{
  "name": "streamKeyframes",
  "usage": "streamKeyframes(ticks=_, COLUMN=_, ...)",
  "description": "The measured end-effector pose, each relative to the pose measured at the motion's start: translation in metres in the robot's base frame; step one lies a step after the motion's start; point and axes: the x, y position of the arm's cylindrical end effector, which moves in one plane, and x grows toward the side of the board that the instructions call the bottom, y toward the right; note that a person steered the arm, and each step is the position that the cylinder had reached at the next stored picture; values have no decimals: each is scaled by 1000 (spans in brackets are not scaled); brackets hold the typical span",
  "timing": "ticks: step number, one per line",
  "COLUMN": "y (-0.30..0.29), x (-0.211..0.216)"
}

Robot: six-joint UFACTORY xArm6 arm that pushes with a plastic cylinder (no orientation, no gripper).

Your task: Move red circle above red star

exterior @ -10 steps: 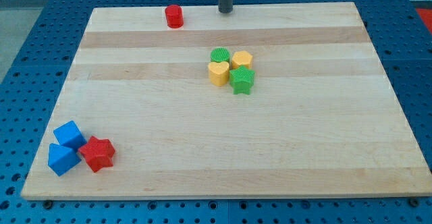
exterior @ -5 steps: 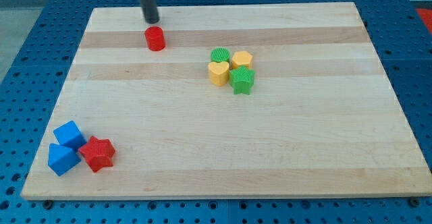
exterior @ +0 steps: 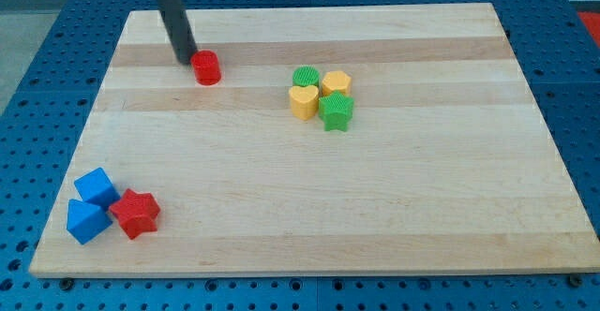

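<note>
The red circle (exterior: 206, 67) stands on the wooden board in the upper left part of the view. My tip (exterior: 187, 60) is just to the circle's left, close beside it or touching. The red star (exterior: 137, 213) lies near the board's bottom left corner, far below the circle and a little to its left. The rod rises from the tip toward the view's top left.
Two blue blocks (exterior: 97, 187) (exterior: 86, 221) sit against the red star's left side. A cluster sits right of the circle: a green circle (exterior: 305, 76), a yellow block (exterior: 336, 82), a yellow heart (exterior: 303, 101) and a green star (exterior: 336, 111).
The red circle has slid down and to the left from the board's top edge. My tip has swept left along the top and come down beside the circle's left.
</note>
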Motion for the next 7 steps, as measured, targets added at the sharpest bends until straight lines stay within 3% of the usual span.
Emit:
streamKeyframes(ticks=1, y=47, x=-24)
streamKeyframes(ticks=4, y=56, x=91)
streamKeyframes(ticks=6, y=108, x=44)
streamKeyframes(ticks=7, y=88, x=14)
